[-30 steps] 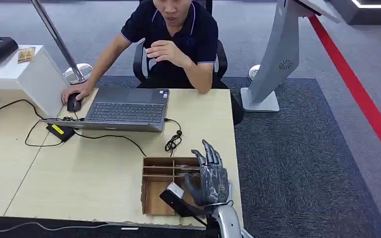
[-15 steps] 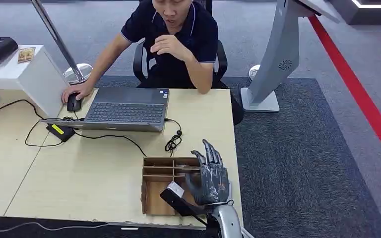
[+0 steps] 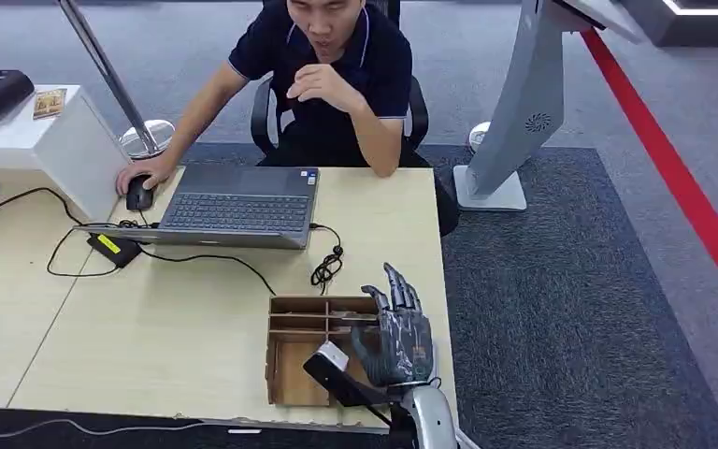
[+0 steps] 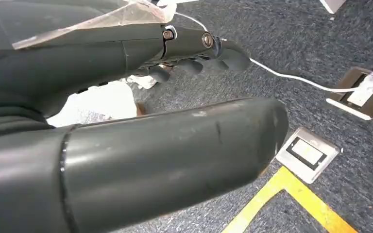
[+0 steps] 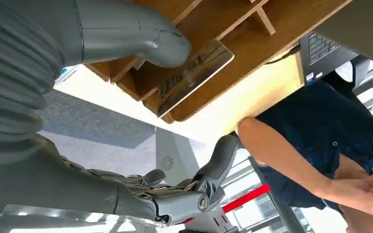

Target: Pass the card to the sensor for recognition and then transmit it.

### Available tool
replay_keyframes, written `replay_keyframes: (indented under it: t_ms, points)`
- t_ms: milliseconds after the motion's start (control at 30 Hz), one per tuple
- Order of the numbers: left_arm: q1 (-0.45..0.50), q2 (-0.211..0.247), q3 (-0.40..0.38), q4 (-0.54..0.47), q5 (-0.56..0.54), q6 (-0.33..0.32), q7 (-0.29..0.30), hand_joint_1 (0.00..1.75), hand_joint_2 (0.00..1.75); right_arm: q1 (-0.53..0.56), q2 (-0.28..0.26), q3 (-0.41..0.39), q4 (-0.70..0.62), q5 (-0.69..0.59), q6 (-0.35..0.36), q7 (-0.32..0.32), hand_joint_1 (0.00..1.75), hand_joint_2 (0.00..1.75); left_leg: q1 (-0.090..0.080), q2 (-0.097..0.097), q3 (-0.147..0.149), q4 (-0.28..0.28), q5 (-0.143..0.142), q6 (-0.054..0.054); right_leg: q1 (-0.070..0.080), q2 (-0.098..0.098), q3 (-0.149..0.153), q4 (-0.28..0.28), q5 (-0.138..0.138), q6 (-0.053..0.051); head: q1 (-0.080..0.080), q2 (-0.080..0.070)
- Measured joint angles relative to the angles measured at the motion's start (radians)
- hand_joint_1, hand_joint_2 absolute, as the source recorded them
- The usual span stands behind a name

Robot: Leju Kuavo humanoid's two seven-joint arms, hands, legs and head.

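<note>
Right hand (image 3: pixel 394 329) released, fingers spread, poised over wooden tray (image 3: pixel 292 367). Card (image 5: pixel 194 75) leaning in tray slot just beyond thumb (image 5: pixel 141 31), not gripped. Left hand (image 4: pixel 194 46) hanging over carpet, fingers extended, nothing held.

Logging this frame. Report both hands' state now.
Left hand: fingers extended, holding nothing, hanging above the floor.
Right hand: open over the wooden tray, card not gripped.
</note>
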Motion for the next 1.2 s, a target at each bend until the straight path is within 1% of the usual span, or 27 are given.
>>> replay_keyframes:
  t_ms: [100,367,400,467,500,567,600,667,700,833,900,933,967,1067,1200]
  points:
    - [0.0,0.0,0.0,0.0,0.0,0.0,0.0,0.0,0.0,0.0,0.0,0.0,0.0,-0.002,0.001,0.0,0.59,1.75,0.0,0.0,0.0,0.0,0.0,0.0,0.0,0.0,0.0,0.0,0.0,0.0,0.0,0.0]
    - [0.0,0.0,0.0,0.0,0.0,0.0,0.0,0.0,0.0,0.0,-0.001,0.0,0.0,-0.002,0.002,0.001,0.61,1.75,0.0,0.0,0.0,0.0,0.0,0.0,0.0,0.0,0.0,0.0,0.0,0.0,0.0,0.0]
    - [0.0,0.0,0.0,0.0,0.0,0.0,0.0,0.0,0.0,0.0,-0.001,0.0,0.0,-0.002,0.002,0.001,0.58,1.75,0.0,0.0,0.0,0.0,0.0,0.0,0.0,0.0,0.0,0.0,0.0,0.0,0.0,0.0]
    - [0.0,0.0,0.0,0.0,0.0,0.0,0.0,0.0,0.0,0.0,-0.002,0.001,0.0,-0.002,0.002,0.001,0.58,1.75,0.0,0.0,0.0,0.0,0.0,0.0,0.0,0.0,0.0,0.0,0.0,0.0,0.0,0.0]
    - [0.0,0.0,0.0,0.0,0.0,0.0,0.0,0.0,0.0,0.0,-0.002,0.001,0.0,-0.002,0.002,0.001,0.52,1.75,0.0,0.0,0.0,0.0,0.0,0.0,0.0,0.0,0.0,0.0,0.0,0.0,0.0,0.0]
    - [0.0,0.0,0.0,0.0,0.0,0.0,0.0,0.0,0.0,0.0,-0.002,0.001,0.0,-0.002,0.002,0.001,0.59,1.75,0.0,0.0,0.0,0.0,0.0,0.0,0.0,0.0,0.0,0.0,0.0,0.0,0.0,0.0]
    - [0.0,0.0,0.0,0.0,0.0,0.0,0.0,0.0,0.0,0.0,-0.002,0.001,0.0,-0.002,0.002,0.001,0.56,1.75,0.0,0.0,0.0,0.0,0.0,0.0,0.0,0.0,0.0,0.0,0.0,0.0,0.0,0.0]
    - [0.0,0.0,0.0,0.0,0.0,0.0,0.0,0.0,0.0,0.0,-0.002,0.001,0.0,-0.002,0.002,0.001,0.56,1.75,0.0,0.0,0.0,0.0,0.0,0.0,0.0,0.0,0.0,0.0,0.0,0.0,0.0,0.0]
    - [0.0,0.0,0.0,0.0,0.0,0.0,0.0,0.0,0.0,0.0,-0.002,0.001,0.0,-0.002,0.002,0.001,0.59,1.75,0.0,0.0,0.0,0.0,0.0,0.0,0.0,0.0,0.0,0.0,0.0,0.0,0.0,0.0]
    - [0.0,0.0,0.0,0.0,0.0,0.0,0.0,0.0,0.0,0.0,-0.002,0.001,0.0,-0.002,0.002,0.001,0.59,1.75,0.0,0.0,0.0,0.0,0.0,0.0,0.0,0.0,0.0,0.0,0.0,0.0,0.0,0.0]
    - [0.0,0.0,0.0,0.0,0.0,0.0,0.0,0.0,0.0,0.001,-0.002,0.001,0.0,-0.002,0.002,0.001,0.54,1.75,0.0,0.0,0.0,0.0,0.0,0.0,0.0,0.0,0.0,0.0,0.0,0.0,0.0,0.0]
    - [0.0,0.0,0.0,0.0,0.0,0.0,0.0,0.0,0.0,0.001,-0.002,0.001,0.0,-0.002,0.002,0.001,0.58,1.75,0.0,0.0,0.0,0.0,0.0,0.0,0.0,0.0,0.0,0.0,0.0,0.0,0.0,0.0]
    - [0.0,0.0,0.0,0.0,0.0,0.0,0.0,0.0,0.0,0.001,-0.002,0.001,0.0,-0.002,0.002,0.001,0.58,1.75,0.0,0.0,0.0,0.0,0.0,0.0,0.0,0.0,0.0,0.0,0.0,0.0,0.0,0.0]
    - [0.0,0.0,0.0,0.0,-0.001,-0.002,0.0,0.0,0.0,0.001,-0.002,0.001,0.0,-0.002,0.005,0.001,0.51,1.75,0.0,0.0,0.0,0.0,0.0,0.0,0.0,0.0,0.0,0.0,0.0,0.0,0.0,0.0]
    - [-0.001,0.0,0.0,0.0,-0.001,-0.002,0.0,0.0,0.0,0.001,-0.002,0.002,0.0,-0.006,0.015,0.005,0.52,1.75,0.0,0.0,0.0,0.0,0.0,0.0,0.0,0.0,0.0,0.0,0.0,0.0,0.0,0.0]
